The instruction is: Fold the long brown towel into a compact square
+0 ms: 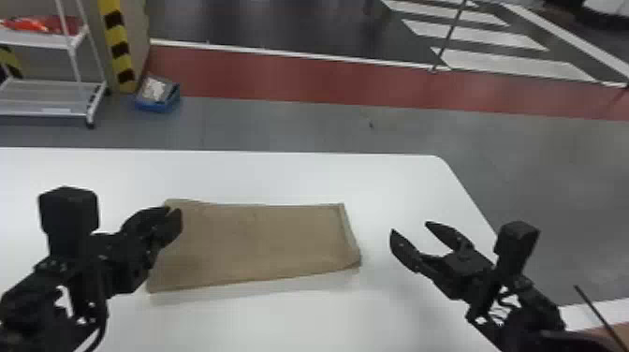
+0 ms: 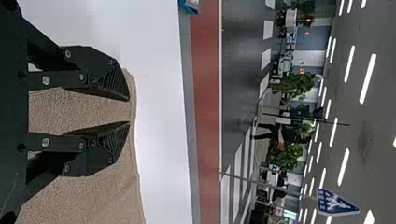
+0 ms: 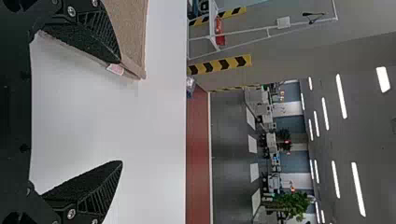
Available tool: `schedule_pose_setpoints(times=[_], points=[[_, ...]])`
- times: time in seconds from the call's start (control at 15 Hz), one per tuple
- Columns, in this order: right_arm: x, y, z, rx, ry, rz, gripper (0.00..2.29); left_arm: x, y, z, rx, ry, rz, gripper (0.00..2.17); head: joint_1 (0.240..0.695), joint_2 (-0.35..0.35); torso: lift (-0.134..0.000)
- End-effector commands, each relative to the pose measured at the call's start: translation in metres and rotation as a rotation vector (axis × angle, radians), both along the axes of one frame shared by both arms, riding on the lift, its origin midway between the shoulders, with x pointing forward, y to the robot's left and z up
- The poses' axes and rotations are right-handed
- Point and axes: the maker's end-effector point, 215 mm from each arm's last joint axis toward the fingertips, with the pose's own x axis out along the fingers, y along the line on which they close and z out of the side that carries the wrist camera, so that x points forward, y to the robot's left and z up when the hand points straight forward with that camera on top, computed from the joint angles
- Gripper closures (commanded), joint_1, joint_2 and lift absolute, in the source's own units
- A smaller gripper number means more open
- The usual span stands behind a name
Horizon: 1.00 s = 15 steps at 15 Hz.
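The brown towel (image 1: 257, 243) lies flat on the white table as a wide rectangle, its right edge slightly uneven. Over its left end is my left gripper (image 1: 176, 213), fingers parted a little with nothing held; in the left wrist view the gripper (image 2: 129, 111) hovers above the brown cloth (image 2: 93, 196) near one edge. My right gripper (image 1: 409, 228) stands wide open to the right of the towel, over bare table. In the right wrist view, the open gripper (image 3: 121, 112) has one finger overlapping the towel's end (image 3: 133, 32), where a small pale label (image 3: 115, 69) shows.
The white table (image 1: 281, 178) extends around the towel, with its rounded far right corner beyond the right gripper. Past the table, on the floor, are a blue box (image 1: 158, 96) and a white wheeled rack (image 1: 51, 96) at the far left.
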Motion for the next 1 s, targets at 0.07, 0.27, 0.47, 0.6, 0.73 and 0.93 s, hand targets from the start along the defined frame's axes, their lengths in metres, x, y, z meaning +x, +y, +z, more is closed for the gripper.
schedule_pose_setpoints(times=[0.07,0.27,0.47,0.6,0.73,0.93], points=[[0.023,0.034,-0.005,-0.024,0.042,0.052,0.13,0.009,-0.001,-0.021,0.020,0.047,-0.040,1.83,0.695,-0.207,-0.125],[0.037,0.049,-0.028,-0.027,0.122,0.070,0.13,0.008,0.003,-0.045,0.041,0.112,-0.044,1.83,0.695,-0.177,-0.125],[0.047,0.052,-0.037,-0.022,0.161,0.057,0.13,0.006,0.006,-0.055,0.053,0.136,-0.042,1.83,0.695,-0.155,-0.125],[0.055,0.054,-0.041,-0.029,0.174,0.047,0.15,0.006,0.005,-0.054,0.057,0.135,-0.043,1.83,0.695,-0.149,-0.125],[0.060,0.056,-0.045,-0.023,0.183,0.049,0.19,0.009,0.003,-0.052,0.058,0.132,-0.037,1.83,0.695,-0.144,-0.125],[0.060,0.062,-0.057,-0.009,0.228,0.050,0.36,0.007,0.000,-0.055,0.059,0.136,-0.038,1.83,0.695,-0.142,-0.125]])
